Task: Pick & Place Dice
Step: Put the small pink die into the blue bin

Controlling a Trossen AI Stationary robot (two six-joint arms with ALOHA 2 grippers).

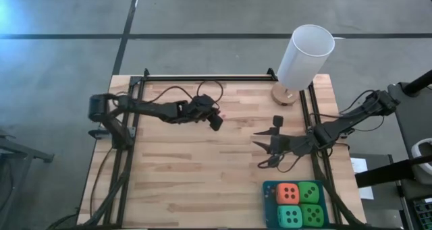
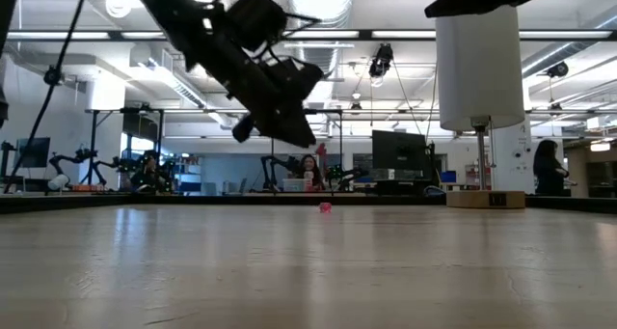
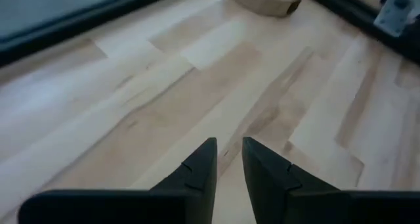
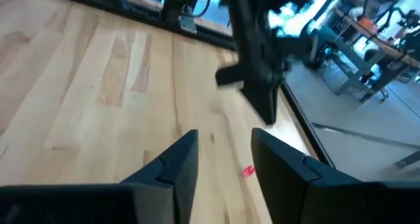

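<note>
Dice lie together in a teal tray (image 1: 268,204) at the near right corner of the worktop (image 1: 175,169), well away from the white cylinder. They are four soft-looking cubes with dark pips: the orange-red die (image 1: 288,193) and a green die (image 1: 310,193) in the row nearer the cylinder, the turquoise die (image 1: 290,216) and the second green die (image 1: 312,214) in front of them, all touching one another.

The worktop is of pale wooden planks with visible grain, framed by dark metal rails. The tall white cylinder (image 1: 304,55) is smooth and stands upright on a round wooden base (image 1: 285,95) at the far right corner.

The right claw (image 1: 268,140) hangs over bare wood between the cylinder and the tray, its two dark wedge-shaped fingers (image 4: 174,163) parted, with nothing between them. The left claw (image 1: 215,120) hangs over the far middle of the worktop, left of the cylinder; its fingers (image 3: 202,166) show a narrow gap and hold nothing. A tiny pink-red die (image 4: 248,171) lies on the wood near the left claw.
</note>
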